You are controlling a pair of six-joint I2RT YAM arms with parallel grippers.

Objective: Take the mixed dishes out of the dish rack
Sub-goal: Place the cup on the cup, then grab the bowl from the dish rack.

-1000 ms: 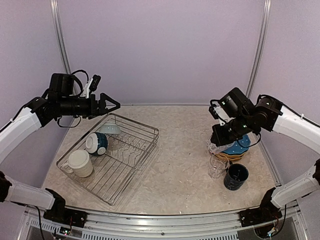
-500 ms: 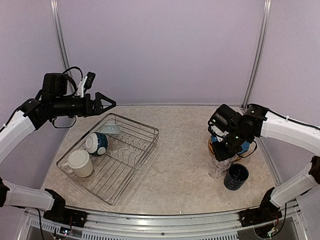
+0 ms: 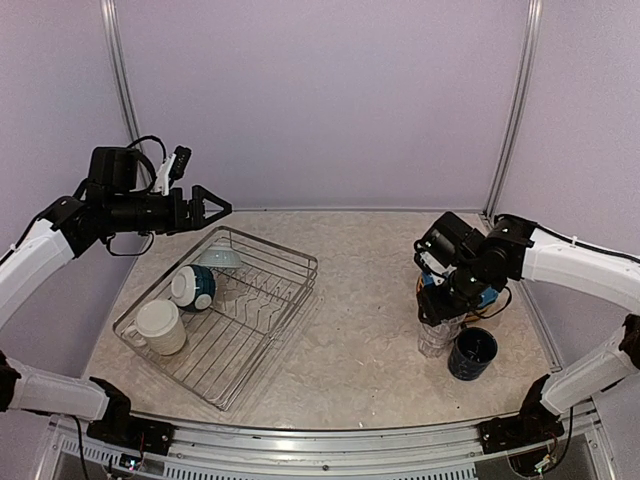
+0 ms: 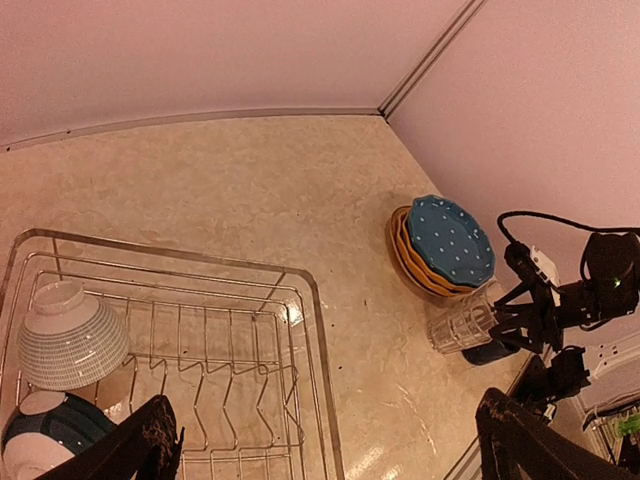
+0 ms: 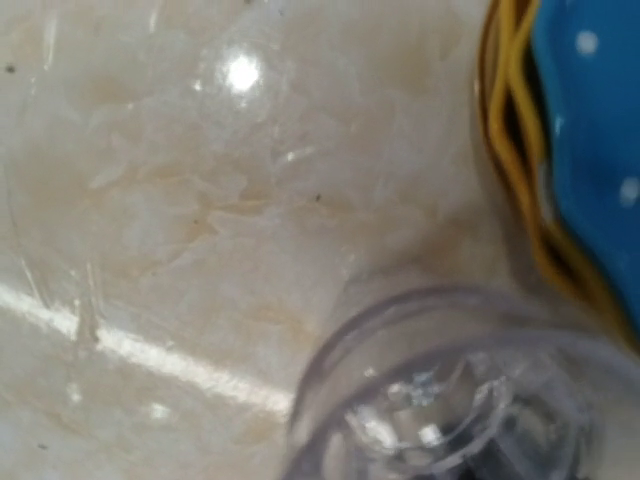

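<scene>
The dish rack (image 3: 262, 322) (image 4: 312, 330) lies at the left and holds a cream mug (image 3: 160, 325), a teal and white bowl (image 3: 192, 287) (image 4: 40, 440) and a pale ribbed bowl (image 3: 218, 258) (image 4: 60, 342). My left gripper (image 3: 222, 208) (image 4: 335, 450) hovers open above the rack's far left corner. At the right, my right gripper (image 3: 441, 310) is down on the clear glasses (image 3: 436, 337) (image 4: 462, 325) (image 5: 440, 400); its jaws are hidden. Close by are the yellow and blue dotted plates (image 3: 487, 296) (image 4: 445, 240) (image 5: 590, 120) and the navy mug (image 3: 472, 353).
The table edge (image 3: 535, 320) and the right wall run close to the right of the plates and mug. A bare stretch of beige tabletop (image 3: 365, 300) separates the rack from the unloaded dishes.
My right arm has come down with a clear glass onto the glass standing beside the navy mug. The left arm drew back slightly to the left.
</scene>
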